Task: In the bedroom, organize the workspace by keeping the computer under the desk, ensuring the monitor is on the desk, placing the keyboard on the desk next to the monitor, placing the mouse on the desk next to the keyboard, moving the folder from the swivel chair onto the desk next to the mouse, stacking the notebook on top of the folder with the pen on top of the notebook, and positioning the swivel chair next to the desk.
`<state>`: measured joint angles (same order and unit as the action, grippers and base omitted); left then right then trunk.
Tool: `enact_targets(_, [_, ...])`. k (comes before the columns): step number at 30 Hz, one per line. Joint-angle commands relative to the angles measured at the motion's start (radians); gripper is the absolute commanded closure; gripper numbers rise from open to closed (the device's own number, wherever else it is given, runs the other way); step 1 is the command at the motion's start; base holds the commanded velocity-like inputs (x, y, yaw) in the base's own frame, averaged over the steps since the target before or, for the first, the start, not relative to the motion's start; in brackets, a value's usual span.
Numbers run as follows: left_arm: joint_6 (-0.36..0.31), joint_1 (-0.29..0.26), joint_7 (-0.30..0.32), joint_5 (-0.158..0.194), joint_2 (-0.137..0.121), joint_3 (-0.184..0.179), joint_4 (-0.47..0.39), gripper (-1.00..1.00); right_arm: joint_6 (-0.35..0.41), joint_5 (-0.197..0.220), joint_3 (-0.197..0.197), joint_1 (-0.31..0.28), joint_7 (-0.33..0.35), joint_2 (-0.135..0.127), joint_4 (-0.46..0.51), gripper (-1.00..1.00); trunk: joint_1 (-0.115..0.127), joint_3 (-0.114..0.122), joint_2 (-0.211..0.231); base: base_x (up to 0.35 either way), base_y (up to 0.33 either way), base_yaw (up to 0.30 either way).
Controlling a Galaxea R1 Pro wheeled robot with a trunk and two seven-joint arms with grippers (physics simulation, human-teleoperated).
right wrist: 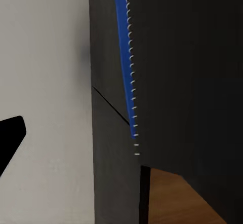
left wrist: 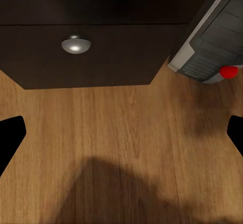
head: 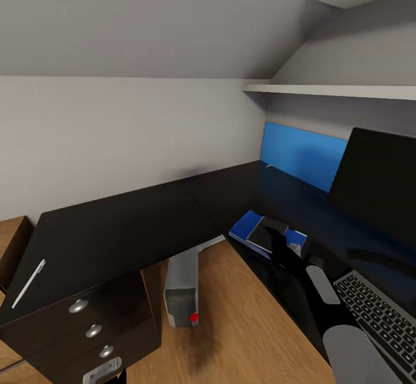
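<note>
The blue folder (head: 244, 226) lies on the black desk (head: 115, 233) near the monitor (head: 375, 187), and the dark spiral notebook (head: 263, 232) lies on top of it. My right gripper (head: 281, 240) hovers at the notebook (right wrist: 192, 72), open, with one fingertip (right wrist: 10, 138) showing; the folder's edge (right wrist: 121, 36) peeks out beside the spiral. The keyboard (head: 375, 314) lies before the monitor. The white pen (head: 29, 283) rests at the desk's left end. The computer (head: 182, 294) stands under the desk. My left gripper (left wrist: 121, 138) hangs open over the floor near the computer (left wrist: 210, 46). The mouse and the swivel chair are out of view.
Dark drawers with round knobs (head: 92, 331) sit under the desk's left end, and one knob (left wrist: 76, 44) is close to my left gripper. A blue back panel (head: 300, 155) and white shelves (head: 335, 90) are behind the desk. Wooden floor (head: 242, 326) lies in the desk's inner corner.
</note>
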<state>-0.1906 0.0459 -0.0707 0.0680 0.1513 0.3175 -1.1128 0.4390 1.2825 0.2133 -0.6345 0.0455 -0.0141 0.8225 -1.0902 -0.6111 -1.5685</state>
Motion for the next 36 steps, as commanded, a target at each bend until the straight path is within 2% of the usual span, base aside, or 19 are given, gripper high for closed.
enact_targets(1, [-0.006,0.0,-0.003,0.007,0.001,0.0,-0.002,-1.0,0.006,0.002,0.003,-0.001,0.002,0.0,0.0,-1.0,0.0,-0.001,0.0,0.0,0.0,0.0])
enact_targets(13, [-0.006,0.0,-0.002,0.008,0.001,0.0,-0.002,-1.0,0.006,0.003,0.004,-0.001,0.005,-0.001,0.001,-1.0,0.0,-0.001,0.0,0.0,0.0,0.0])
enact_targets(22, [-0.008,0.0,-0.003,0.009,0.001,0.0,-0.002,-1.0,0.007,0.003,0.003,-0.001,0.005,-0.001,0.001,-1.0,0.034,0.027,0.063,0.0,0.0,0.0])
enact_targets(36, [-0.011,0.0,-0.003,0.008,0.001,0.0,0.021,-1.0,0.006,0.001,0.003,-0.001,0.005,-0.001,0.003,-1.0,0.034,0.027,0.063,-0.036,-0.019,0.0])
